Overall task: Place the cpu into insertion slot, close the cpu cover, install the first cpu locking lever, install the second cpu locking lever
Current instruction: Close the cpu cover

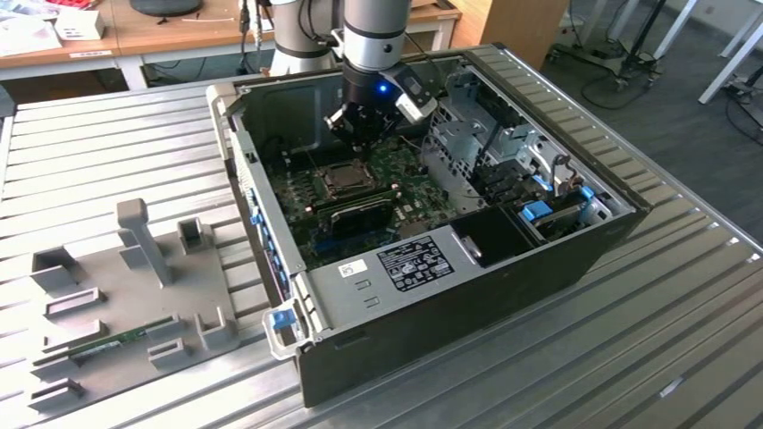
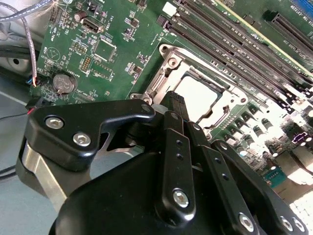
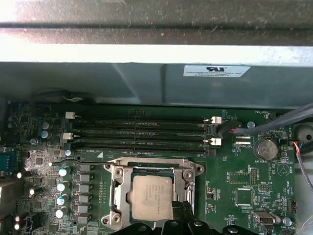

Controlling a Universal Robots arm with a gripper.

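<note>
cpu point(image 3: 152, 197): 1, single chip;
cpu cover point(image 3: 119, 193): 1;
memory slots point(image 3: 139, 129): 4, long black;
white latch tabs point(image 3: 216, 120): 4 counted;
coin battery point(image 3: 264, 148): 1;
gripper point(image 1: 357, 132): 1;
computer case point(image 1: 477, 295): 1;
grey fixture plate point(image 1: 120, 295): 1

the small square cpu point(image 3: 152, 197) has a dull grey metal top. the thin silvery metal cpu cover point(image 3: 117, 196) framing it gleams. the black tool point(image 2: 177, 104) looks matt, with shiny steel screws point(image 2: 180, 197). the ribbed metal bench point(image 1: 667, 295) is pale and smooth.
</note>
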